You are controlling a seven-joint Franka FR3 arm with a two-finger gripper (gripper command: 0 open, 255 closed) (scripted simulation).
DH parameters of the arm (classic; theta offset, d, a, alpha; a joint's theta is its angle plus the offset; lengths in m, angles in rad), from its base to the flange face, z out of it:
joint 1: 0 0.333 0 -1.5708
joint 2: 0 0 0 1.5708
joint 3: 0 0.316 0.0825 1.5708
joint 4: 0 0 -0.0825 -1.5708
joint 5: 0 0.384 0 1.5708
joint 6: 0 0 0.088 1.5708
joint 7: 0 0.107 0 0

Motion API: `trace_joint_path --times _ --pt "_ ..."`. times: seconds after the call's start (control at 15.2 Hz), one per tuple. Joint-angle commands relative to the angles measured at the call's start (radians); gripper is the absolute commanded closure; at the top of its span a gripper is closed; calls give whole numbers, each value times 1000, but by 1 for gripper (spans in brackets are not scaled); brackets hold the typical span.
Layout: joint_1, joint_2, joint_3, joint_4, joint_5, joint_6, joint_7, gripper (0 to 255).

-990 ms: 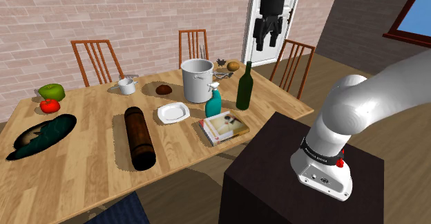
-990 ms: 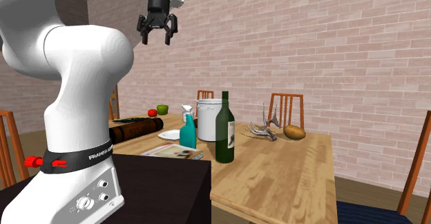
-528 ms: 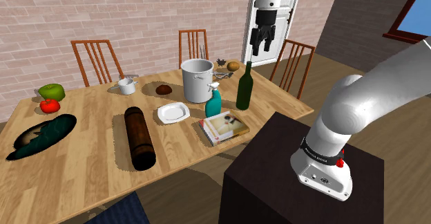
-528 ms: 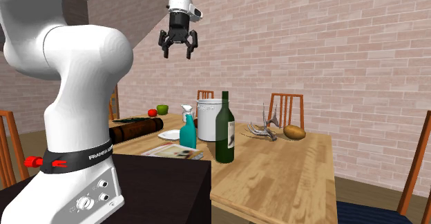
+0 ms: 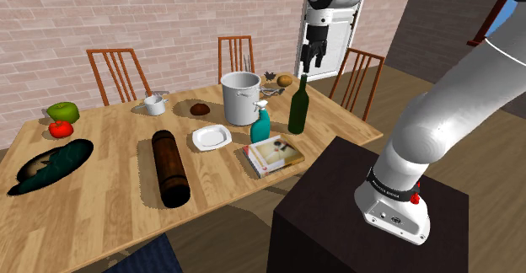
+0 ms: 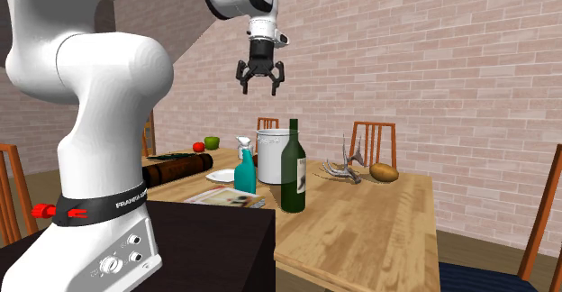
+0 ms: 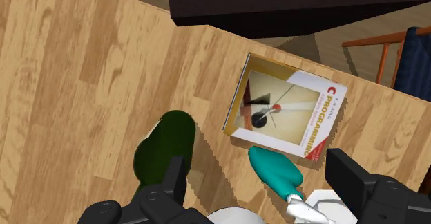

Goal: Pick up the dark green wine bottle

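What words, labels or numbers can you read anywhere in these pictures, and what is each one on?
"C PROGRAMMING": along one edge of the book cover, in the wrist view.
White lettering on the arm's black band: too small to read.
Label low on the dark green wine bottle: no text can be made out.

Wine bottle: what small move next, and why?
Probably shift the open gripper sideways until the dark green wine bottle sits between its fingers: in the wrist view it lies by one finger, with the teal spray bottle centred instead.
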Motion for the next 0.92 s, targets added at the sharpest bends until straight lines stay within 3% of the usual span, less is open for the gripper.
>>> trace_joint_path --times 0.0,0.59,0.86 --pt "-1 72 -31 36 12 42 -51 0" --pt "-33 418 -113 246 155 176 -286 0" --pt "-41 455 -111 239 176 217 -306 0"
